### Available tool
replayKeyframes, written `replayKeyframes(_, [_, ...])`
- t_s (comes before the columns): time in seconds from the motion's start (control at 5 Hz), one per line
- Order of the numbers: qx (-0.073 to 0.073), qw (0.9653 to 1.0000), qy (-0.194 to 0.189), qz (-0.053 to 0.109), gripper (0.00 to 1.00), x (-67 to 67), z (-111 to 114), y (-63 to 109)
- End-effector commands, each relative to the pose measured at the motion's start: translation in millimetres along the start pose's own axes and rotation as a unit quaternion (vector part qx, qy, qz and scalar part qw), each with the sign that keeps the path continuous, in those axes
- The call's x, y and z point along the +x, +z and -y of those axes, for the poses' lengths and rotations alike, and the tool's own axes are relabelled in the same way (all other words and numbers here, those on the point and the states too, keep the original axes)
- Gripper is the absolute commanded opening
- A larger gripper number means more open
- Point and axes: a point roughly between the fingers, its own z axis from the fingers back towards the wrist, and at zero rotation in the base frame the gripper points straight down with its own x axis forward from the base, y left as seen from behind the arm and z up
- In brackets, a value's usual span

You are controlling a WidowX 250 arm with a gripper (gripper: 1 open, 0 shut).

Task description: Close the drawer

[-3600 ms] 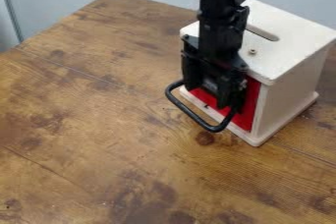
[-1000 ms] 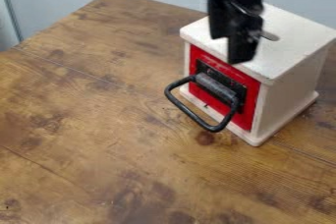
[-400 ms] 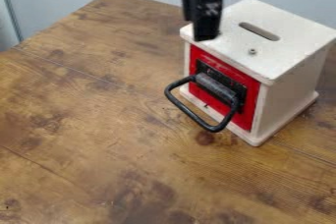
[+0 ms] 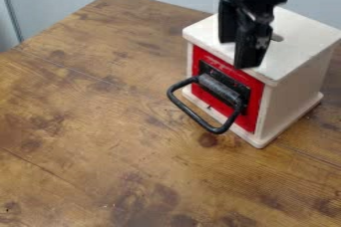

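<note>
The red-fronted drawer (image 4: 221, 84) sits flush in the cream-white box (image 4: 296, 67) on the wooden desk (image 4: 94, 112), apparently closed, so the end effector (image 4: 248, 54) hangs above it holding nothing, its opening unreadable.

I see a worn wooden table (image 4: 94, 121); the cream-white box (image 4: 296, 77) sits directly on its far-right part.

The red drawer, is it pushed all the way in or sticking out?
Pushed in, it looks like. The drawer has its red front level with the white box; only its black handle sticks out over the table.
</note>
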Motion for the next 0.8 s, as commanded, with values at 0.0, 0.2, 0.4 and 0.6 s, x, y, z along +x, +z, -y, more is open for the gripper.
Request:
replayKeyframes(0.0, [0.024,0.9972,0.029,0.065,1.0,-15.1,-13.2,39.2])
replayKeyframes(0.2, [0.011,0.9966,0.045,0.068,1.0,-22.8,-23.3,48.6])
replayKeyframes(0.4, [0.0,0.9972,0.05,0.056,1.0,-24.6,-26.5,44.2])
replayKeyframes(0.6, [-0.008,0.9972,0.061,0.043,1.0,-27.4,-27.6,30.7])
